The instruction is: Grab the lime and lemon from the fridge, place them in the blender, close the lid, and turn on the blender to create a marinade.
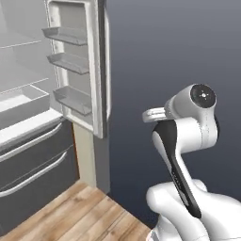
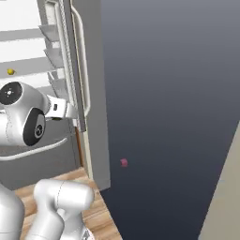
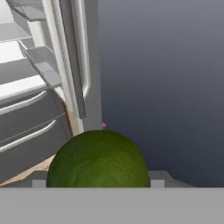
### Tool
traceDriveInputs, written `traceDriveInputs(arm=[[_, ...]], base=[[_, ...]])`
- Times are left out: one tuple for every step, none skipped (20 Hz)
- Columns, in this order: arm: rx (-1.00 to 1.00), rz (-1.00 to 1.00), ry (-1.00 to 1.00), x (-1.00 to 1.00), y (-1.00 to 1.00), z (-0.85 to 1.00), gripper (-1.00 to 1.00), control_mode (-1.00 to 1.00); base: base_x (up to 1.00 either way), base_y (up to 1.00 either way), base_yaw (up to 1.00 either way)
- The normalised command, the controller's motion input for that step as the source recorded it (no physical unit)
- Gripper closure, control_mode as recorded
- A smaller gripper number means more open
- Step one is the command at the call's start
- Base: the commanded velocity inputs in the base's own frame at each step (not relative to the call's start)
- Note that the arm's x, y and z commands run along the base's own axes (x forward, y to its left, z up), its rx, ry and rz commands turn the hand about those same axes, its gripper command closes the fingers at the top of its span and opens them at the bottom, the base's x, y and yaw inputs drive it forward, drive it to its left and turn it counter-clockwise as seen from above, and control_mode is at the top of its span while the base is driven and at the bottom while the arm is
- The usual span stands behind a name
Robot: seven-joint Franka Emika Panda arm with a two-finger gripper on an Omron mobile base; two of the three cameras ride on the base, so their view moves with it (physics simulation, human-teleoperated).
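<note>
Gripping the lime in the gripper, jaws set wide and closed on the fruit's two flanks, one of the small grey finger tips showing at either side of the dark green skin in the hand view. Held out in the open in front of the fridge, off the outer edge of its swung-open door, well clear of the shelves. Sitting apart from the held fruit, far back on a white shelf inside the fridge: the lemon, a small yellow dot in the right base view, above and behind the arm's round joint. Lining the inner face of the door, three clear bins, stacked one above another; running down its outer face, a long curved grey handle, well ahead of the hand. Closed below the shelves, two dark grey drawers with long bar pulls. Stretching to the right of the door edge, a broad dark grey wall with open room before it, marked by a small pink speck low down near the door's foot. Spreading beneath, a pale wooden floor.
</note>
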Motion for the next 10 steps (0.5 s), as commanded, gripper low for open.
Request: traceDriveInputs(arm=[[0.0, 0.0, 0.0, 0.0, 0.0, 0.0, 1.0, 1.0], [0.0, 0.0, 0.0, 0.0, 0.0, 0.0, 1.0, 1.0], [0.0, 0.0, 0.0, 0.0, 0.0, 0.0, 1.0, 1.0], [0.0, 0.0, 0.0, 0.0, 0.0, 0.0, 1.0, 1.0], [0.0, 0.0, 0.0, 0.0, 0.0, 0.0, 1.0, 1.0], [0.0, 0.0, 0.0, 0.0, 0.0, 0.0, 1.0, 1.0], [0.0, 0.0, 0.0, 0.0, 0.0, 0.0, 1.0, 1.0], [0.0, 0.0, 0.0, 0.0, 0.0, 0.0, 1.0, 1.0], [0.0, 0.0, 0.0, 0.0, 0.0, 0.0, 1.0, 1.0], [0.0, 0.0, 0.0, 0.0, 0.0, 0.0, 1.0, 1.0]], base=[[-0.62, 0.0, -0.8], [-0.62, 0.0, -0.81], [-0.62, 0.0, -0.81], [-0.66, 0.0, -0.81], [-0.81, 0.0, -0.8], [-1.0, 0.12, -0.76], [-1.0, 0.19, -0.71], [-1.0, 0.26, -0.68], [-1.0, 0.31, -0.65], [-1.0, 0.31, -0.63]])
